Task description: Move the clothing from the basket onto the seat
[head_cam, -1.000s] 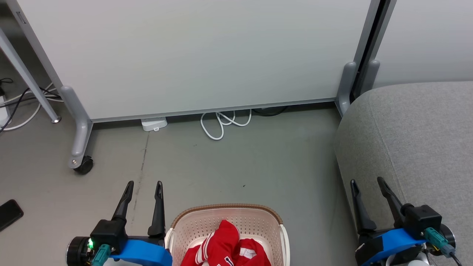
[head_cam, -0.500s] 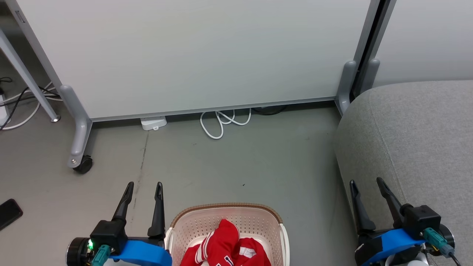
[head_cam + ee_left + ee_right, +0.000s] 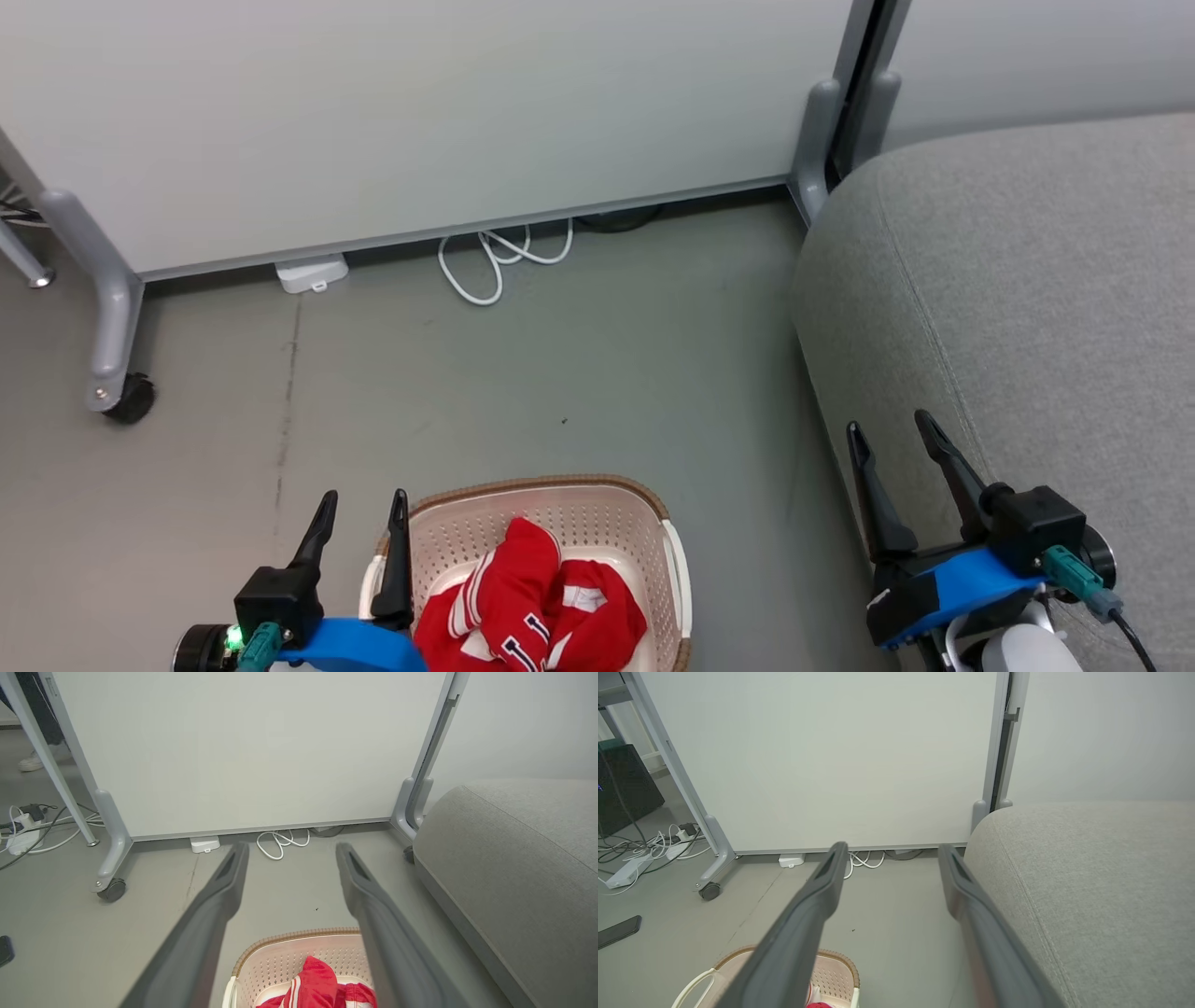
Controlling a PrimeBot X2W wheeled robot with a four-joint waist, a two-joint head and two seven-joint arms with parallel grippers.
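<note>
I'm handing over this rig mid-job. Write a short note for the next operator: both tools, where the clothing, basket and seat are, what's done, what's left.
Left tool: open, empty, beside the basket's left rim.
Right tool: open, empty, at the seat's edge.
The red clothing lies bunched in the basket, which stands on the floor left of the seat.
Done: nothing moved yet.
Left: grasp the clothing, lift it out, lay it on the seat.

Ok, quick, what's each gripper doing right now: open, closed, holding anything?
Left gripper: open, holding nothing, near the basket.
Right gripper: open, holding nothing, near the seat.
</note>
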